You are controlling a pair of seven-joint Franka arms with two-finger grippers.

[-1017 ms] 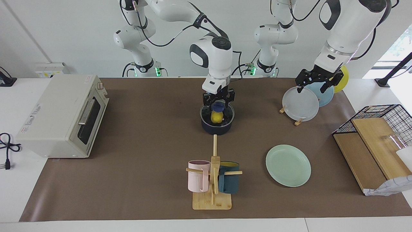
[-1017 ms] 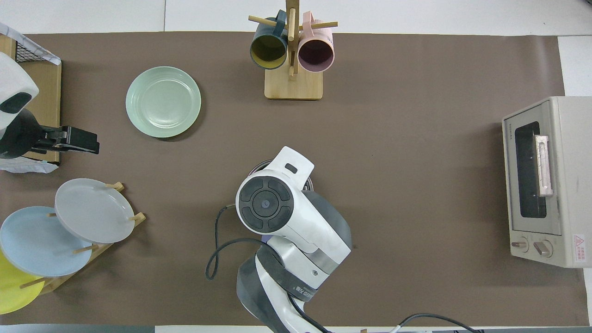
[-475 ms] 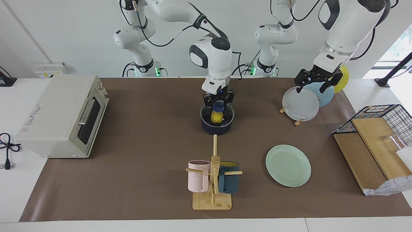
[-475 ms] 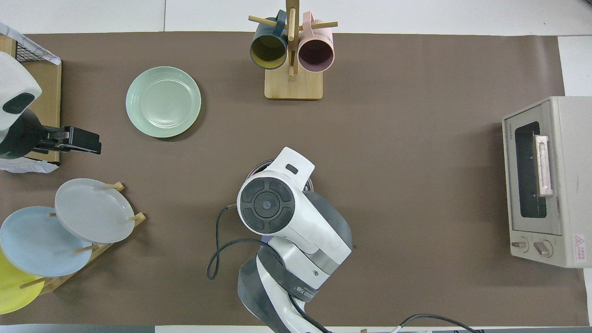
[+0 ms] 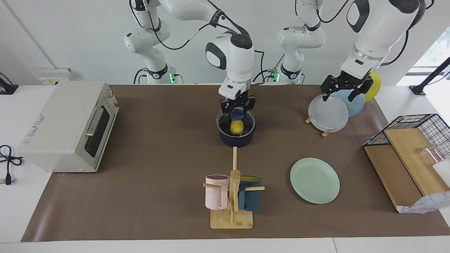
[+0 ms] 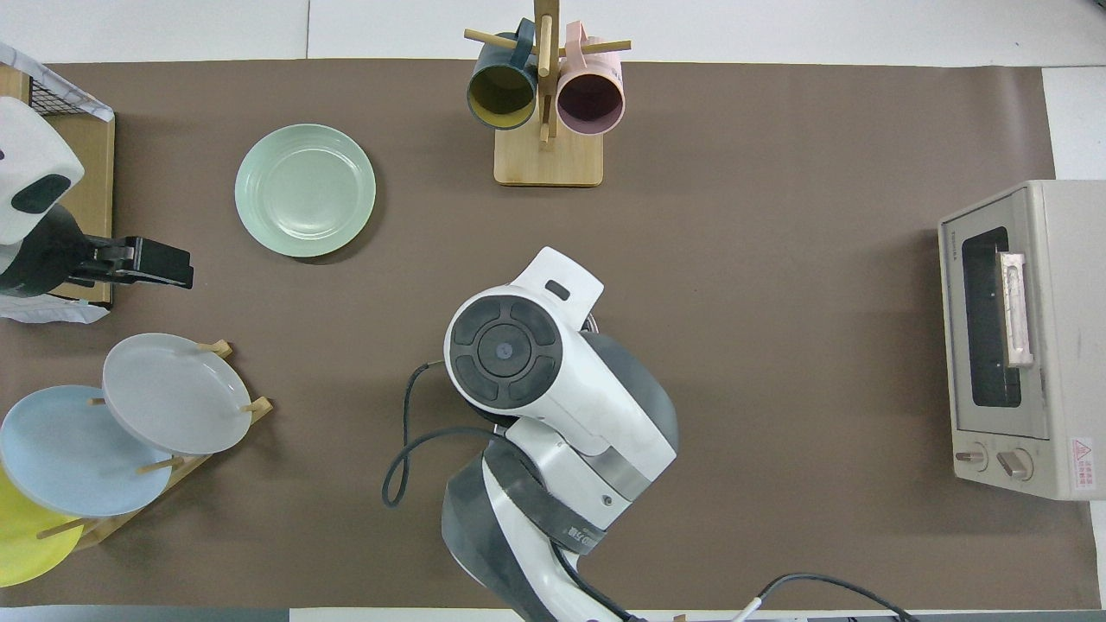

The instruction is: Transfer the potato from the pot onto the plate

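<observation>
The dark navy pot point(image 5: 236, 140) stands on the brown mat in the middle of the table. The yellow potato point(image 5: 237, 127) lies inside it. My right gripper point(image 5: 238, 113) hangs straight down over the pot, just above the potato, with a dark blue rounded part showing at its tip. In the overhead view the right arm's wrist hides the pot and potato. The mint-green plate point(image 5: 314, 180) point(image 6: 305, 190) lies bare, farther from the robots, toward the left arm's end. My left gripper point(image 5: 346, 92) point(image 6: 168, 266) waits open and raised beside the plate rack.
A rack point(image 5: 327, 133) holds a grey plate point(image 5: 328, 114), a light blue one and a yellow one. A mug tree point(image 5: 232, 196) with pink and teal mugs stands farther out than the pot. A toaster oven point(image 5: 70, 124) and a wire basket point(image 5: 418, 124) sit at the table's ends.
My right gripper has risen a little over the pot. The potato still shows inside the pot. The left gripper has drifted slightly.
</observation>
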